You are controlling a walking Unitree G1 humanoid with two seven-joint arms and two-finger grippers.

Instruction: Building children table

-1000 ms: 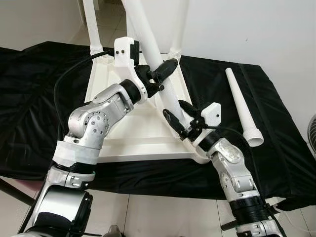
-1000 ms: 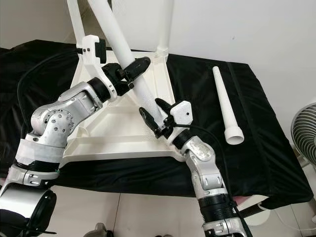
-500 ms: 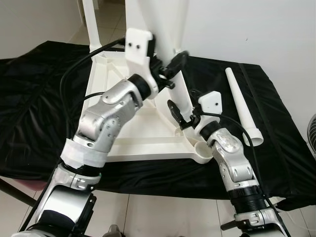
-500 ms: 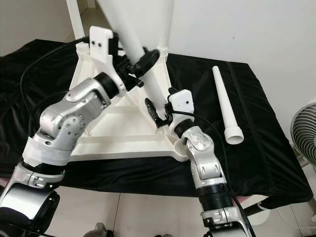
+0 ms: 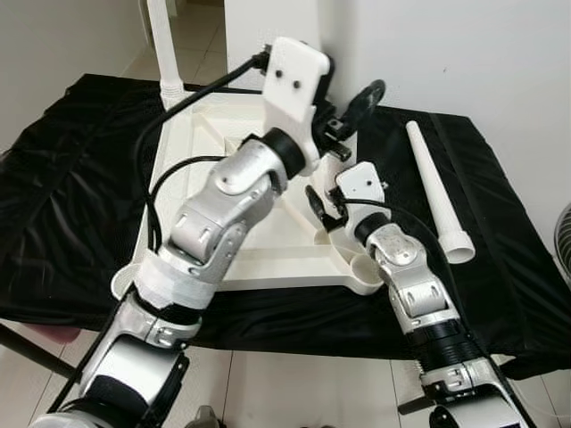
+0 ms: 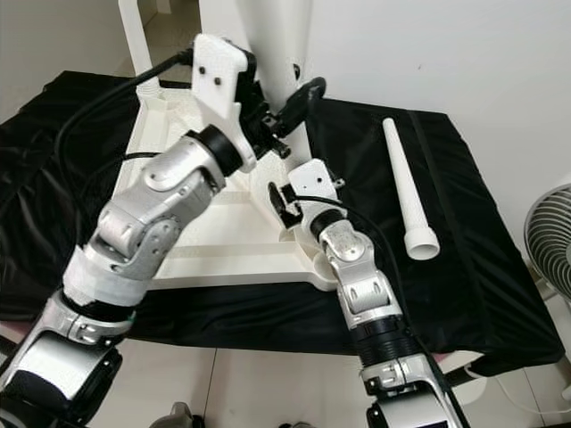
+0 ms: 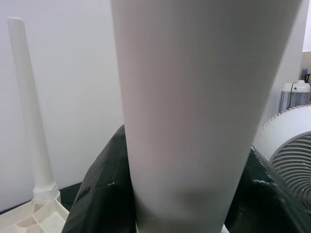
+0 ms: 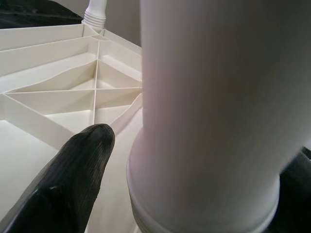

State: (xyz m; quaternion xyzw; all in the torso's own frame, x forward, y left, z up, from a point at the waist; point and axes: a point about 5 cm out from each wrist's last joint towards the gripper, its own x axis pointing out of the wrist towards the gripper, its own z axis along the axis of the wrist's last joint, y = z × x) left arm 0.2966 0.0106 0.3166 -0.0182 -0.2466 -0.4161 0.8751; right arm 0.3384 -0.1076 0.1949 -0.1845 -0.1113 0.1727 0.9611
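The white children's table top (image 5: 205,134) lies upside down on a black cloth. A thick white table leg (image 5: 250,27) stands nearly upright over its near right part. My left gripper (image 5: 352,107) is raised and shut on this leg, high up; the leg (image 7: 194,107) looms close in the left wrist view. My right gripper (image 5: 323,207) is low at the leg's base, its fingers straddling it. One black finger (image 8: 73,179) sits just clear of the leg's threaded end (image 8: 209,145). The leg's lower part is hidden behind my left wrist.
Another leg (image 5: 163,45) stands screwed into the far left corner. A loose leg (image 5: 437,192) lies on the cloth (image 5: 71,178) to the right. An open corner socket (image 5: 361,276) is at the near right. A fan (image 6: 549,232) stands off the table's right edge.
The held leg has swung from a steep tilt to nearly upright. My left gripper rose and moved right with it; my right gripper followed the base a little farther in.
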